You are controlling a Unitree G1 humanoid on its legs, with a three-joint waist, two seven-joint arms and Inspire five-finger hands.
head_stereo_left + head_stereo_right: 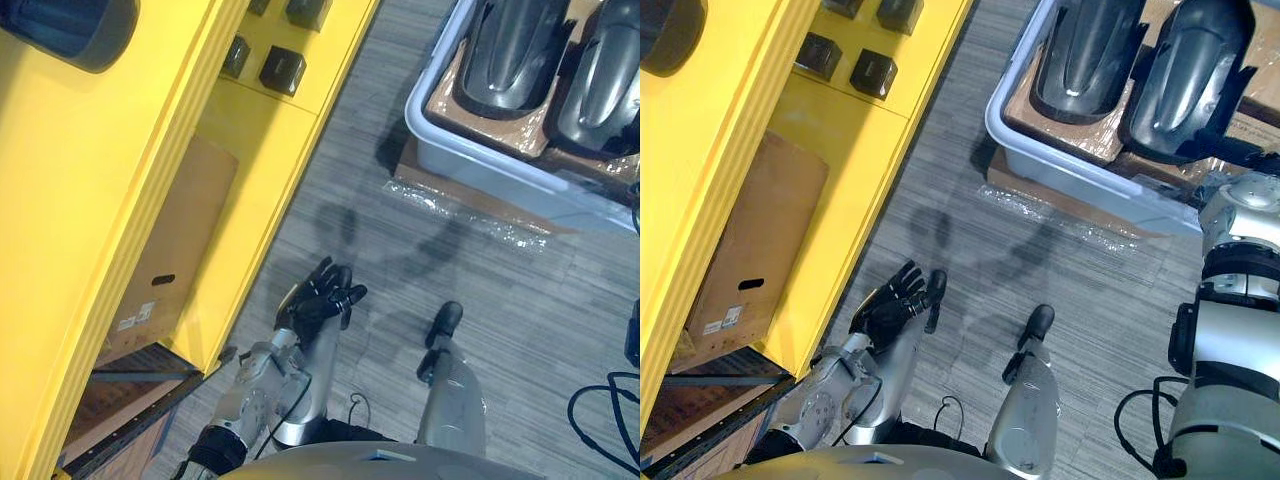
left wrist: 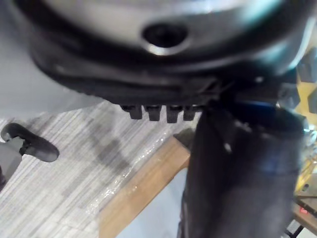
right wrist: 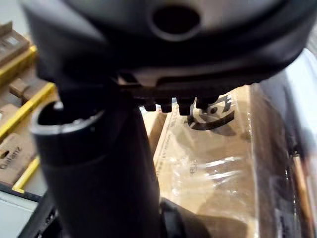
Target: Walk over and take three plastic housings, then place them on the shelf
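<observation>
Left eye view: I log the left hand (image 1: 318,297), spread and empty, over the floor (image 1: 520,300). The yellow shelf (image 1: 120,200) is just to its left. Two dark housings (image 1: 510,50) lie in a grey bin (image 1: 470,155), well ahead of it and to its right.
Right wrist view: the right hand (image 3: 163,59) is above wrapped cardboard (image 3: 213,163). It is spread open.

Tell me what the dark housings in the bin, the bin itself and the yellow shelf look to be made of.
Housings: dark grey moulded plastic, glossy, going by the bright highlights on their smooth curves. Bin: probably plastic, pale and matte, with a rounded moulded rim. Shelf: yellow painted surface, smooth and even; whether metal or wood lies underneath cannot be told.
</observation>
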